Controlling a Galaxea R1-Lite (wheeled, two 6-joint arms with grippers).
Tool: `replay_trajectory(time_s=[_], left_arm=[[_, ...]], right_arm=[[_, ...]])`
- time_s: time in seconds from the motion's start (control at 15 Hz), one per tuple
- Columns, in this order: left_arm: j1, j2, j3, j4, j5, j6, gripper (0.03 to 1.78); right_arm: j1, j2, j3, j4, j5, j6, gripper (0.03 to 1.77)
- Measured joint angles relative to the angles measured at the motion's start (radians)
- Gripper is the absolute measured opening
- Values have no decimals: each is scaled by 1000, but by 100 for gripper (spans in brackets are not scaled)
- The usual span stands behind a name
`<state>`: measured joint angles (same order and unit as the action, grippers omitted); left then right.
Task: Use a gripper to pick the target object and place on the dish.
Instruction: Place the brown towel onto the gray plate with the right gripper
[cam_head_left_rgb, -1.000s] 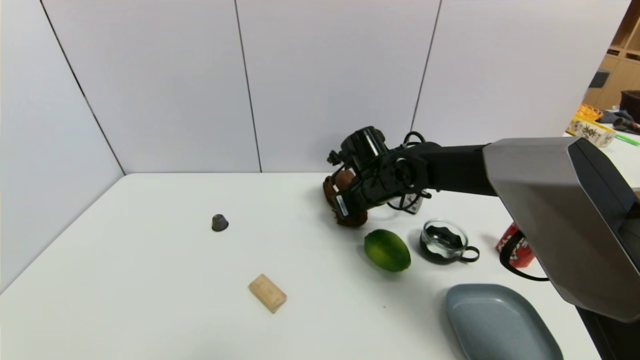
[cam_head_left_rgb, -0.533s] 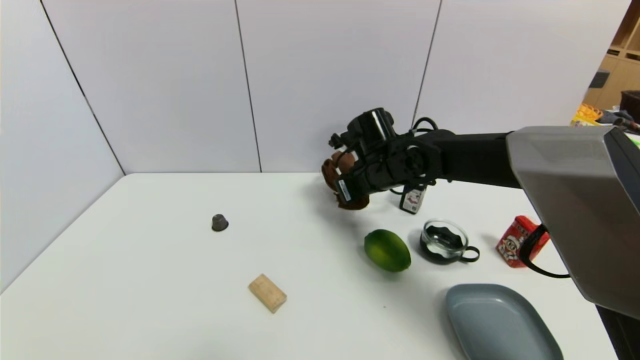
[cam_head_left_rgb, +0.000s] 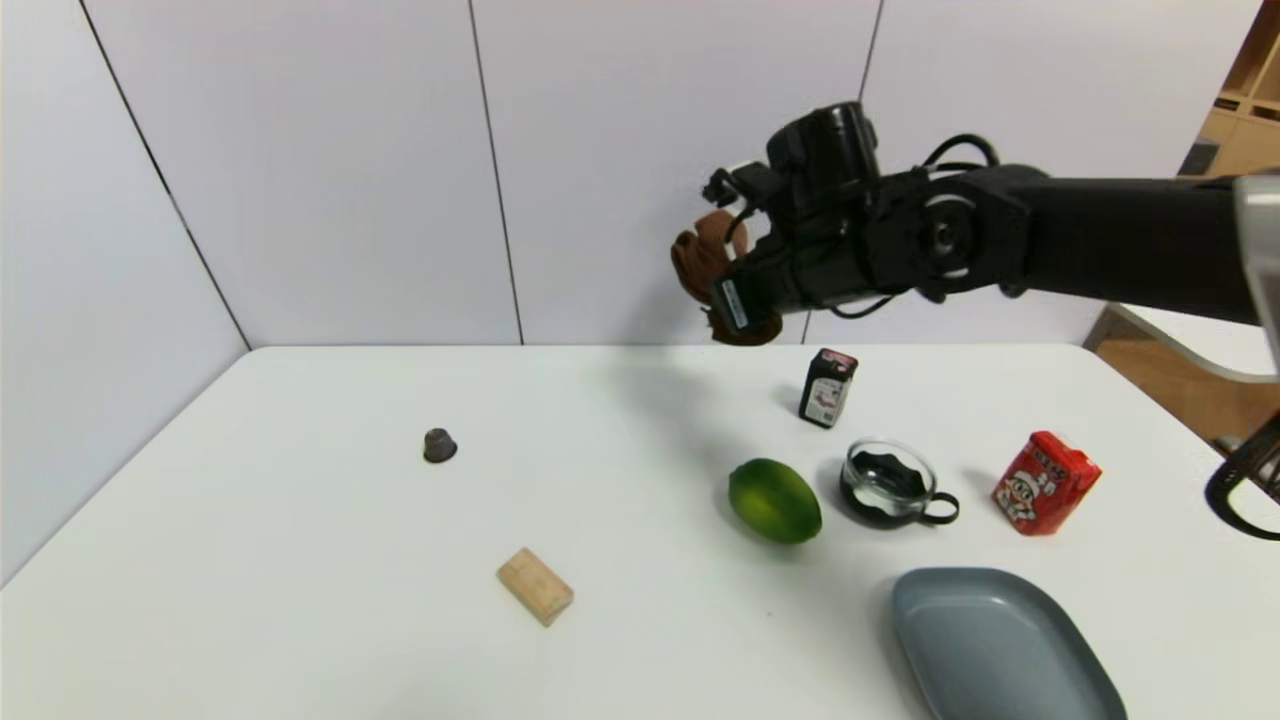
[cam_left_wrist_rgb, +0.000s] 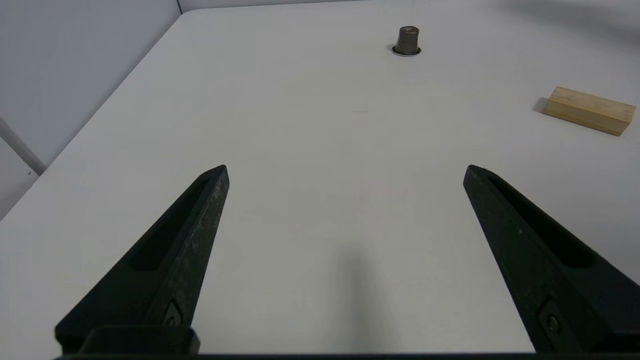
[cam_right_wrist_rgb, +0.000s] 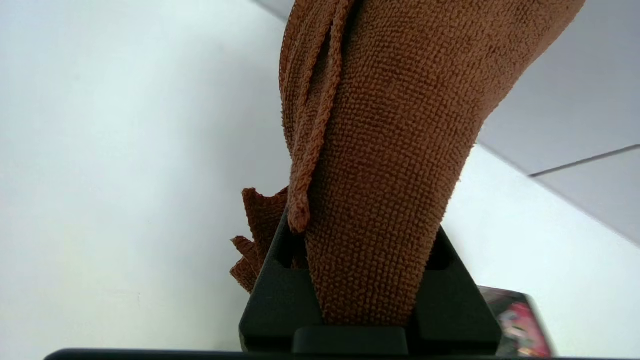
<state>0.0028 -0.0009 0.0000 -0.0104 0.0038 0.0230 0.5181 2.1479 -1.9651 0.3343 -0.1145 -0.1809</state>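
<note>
The target object, a brown terry towel (cam_head_left_rgb: 700, 262), hangs high above the back of the table, in front of the wall. My right gripper (cam_head_left_rgb: 735, 290) is shut on it. In the right wrist view the towel (cam_right_wrist_rgb: 390, 150) fills the space between the two black fingers of the right gripper (cam_right_wrist_rgb: 360, 235), with loose folds sticking out at one side. The dish (cam_head_left_rgb: 1000, 650), a flat grey-blue plate, lies empty at the table's front right, well below and nearer than the towel. My left gripper (cam_left_wrist_rgb: 346, 172) hovers open over bare table at the left, holding nothing.
A green fruit (cam_head_left_rgb: 774, 500), a glass cup with a black handle (cam_head_left_rgb: 888, 484) and a red box (cam_head_left_rgb: 1045, 483) stand between the towel and the dish. A small black carton (cam_head_left_rgb: 828, 387) sits behind them. A wooden block (cam_head_left_rgb: 535, 586) and a dark capsule (cam_head_left_rgb: 439, 444) lie to the left.
My right gripper has risen from just above the table to high in front of the wall, drifting slightly right, with the towel in it. The black carton and red box are now uncovered.
</note>
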Motion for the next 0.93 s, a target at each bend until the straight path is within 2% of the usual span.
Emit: replay_trajectory(time_s=[0.27, 0.47, 0.67, 0.93], left_arm=[[0, 0, 0, 0, 0, 0, 169], [0, 0, 0, 0, 0, 0, 169], [0, 0, 0, 0, 0, 0, 169], [0, 0, 0, 0, 0, 0, 169]], right_arm=[[-21, -153, 0, 12, 0, -66, 38], [-32, -284, 3, 66, 0, -113, 38], [-58, -426, 14, 172, 0, -156, 38], [-111, -656, 86, 400, 0, -189, 38]])
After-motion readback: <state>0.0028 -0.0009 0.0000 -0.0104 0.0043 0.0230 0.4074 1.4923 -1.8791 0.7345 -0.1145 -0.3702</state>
